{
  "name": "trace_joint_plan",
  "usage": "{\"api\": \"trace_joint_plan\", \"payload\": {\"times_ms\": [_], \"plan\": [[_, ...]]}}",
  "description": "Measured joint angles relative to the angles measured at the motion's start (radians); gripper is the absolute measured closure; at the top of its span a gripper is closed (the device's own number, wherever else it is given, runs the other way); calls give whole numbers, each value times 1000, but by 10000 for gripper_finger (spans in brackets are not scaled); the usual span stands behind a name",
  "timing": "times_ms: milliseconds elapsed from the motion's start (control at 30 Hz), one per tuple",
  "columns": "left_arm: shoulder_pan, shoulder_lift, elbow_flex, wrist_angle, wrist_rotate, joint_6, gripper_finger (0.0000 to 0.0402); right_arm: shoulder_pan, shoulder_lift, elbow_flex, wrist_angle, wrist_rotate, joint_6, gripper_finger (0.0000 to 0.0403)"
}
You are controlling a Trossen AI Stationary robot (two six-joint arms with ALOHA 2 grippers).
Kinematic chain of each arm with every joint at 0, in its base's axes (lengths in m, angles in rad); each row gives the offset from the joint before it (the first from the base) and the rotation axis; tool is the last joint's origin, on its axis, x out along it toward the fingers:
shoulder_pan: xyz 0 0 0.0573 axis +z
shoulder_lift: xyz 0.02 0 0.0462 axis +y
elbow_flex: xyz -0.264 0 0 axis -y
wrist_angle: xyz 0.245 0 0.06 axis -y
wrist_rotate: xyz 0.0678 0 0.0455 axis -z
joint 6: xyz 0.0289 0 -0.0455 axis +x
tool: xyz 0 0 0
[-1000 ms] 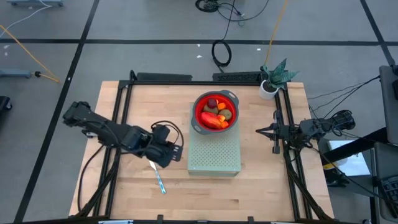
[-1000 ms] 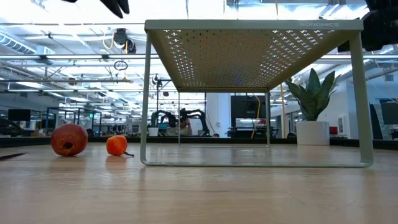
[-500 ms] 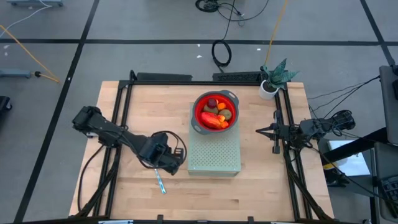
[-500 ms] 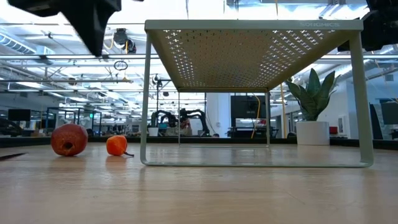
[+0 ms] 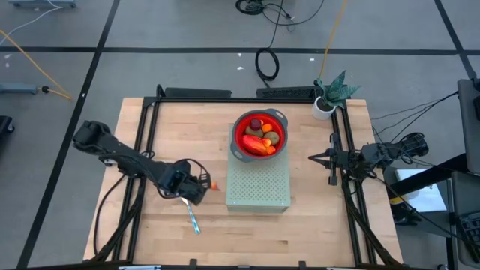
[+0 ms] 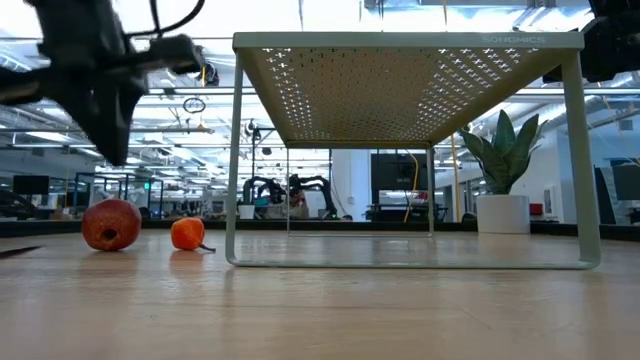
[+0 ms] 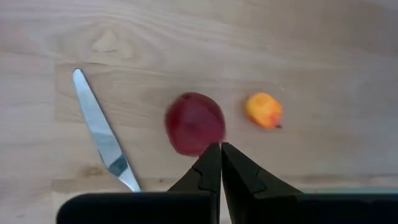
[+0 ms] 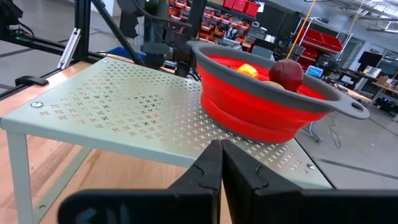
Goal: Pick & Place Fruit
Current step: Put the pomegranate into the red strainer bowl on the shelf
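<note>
the high view looks straight down from well above, taking in the whole wooden table (image 5: 300, 232) and floor around it. the low view sits at table-top height, facing level across the boards, under the green perforated stand (image 6: 405, 85), into the room behind. the left wrist view points down at the tabletop from close above, showing the dark red ball (image 7: 194, 122) and small orange fruit (image 7: 263, 110) that the low view sees side-on. the right wrist view faces level across the stand's top toward the red bowl (image 8: 261, 102), close by; the high view shares both.
</note>
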Motion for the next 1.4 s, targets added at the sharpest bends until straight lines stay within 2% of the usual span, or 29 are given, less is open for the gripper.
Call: {"api": "trace_joint_plan", "payload": {"times_ms": [233,367,500,733,967,1167,1400], "plan": [[0,-37,-76,36,-3,-52,397,0,0,0,0,0,0,403],[0,-38,-76,40,-3,-46,379,0,0,0,0,0,0,403],[0,-38,-76,42,-3,-44,339,0,0,0,0,0,0,403],[1,-35,-76,42,-4,-45,243,0,0,0,0,0,0,403],[14,24,-76,93,2,-40,158,0,0,0,0,0,0,403],[33,81,-76,101,34,-9,114,0,0,0,0,0,-4,403],[55,140,-76,151,58,37,89,0,0,0,0,0,-8,403]]}}
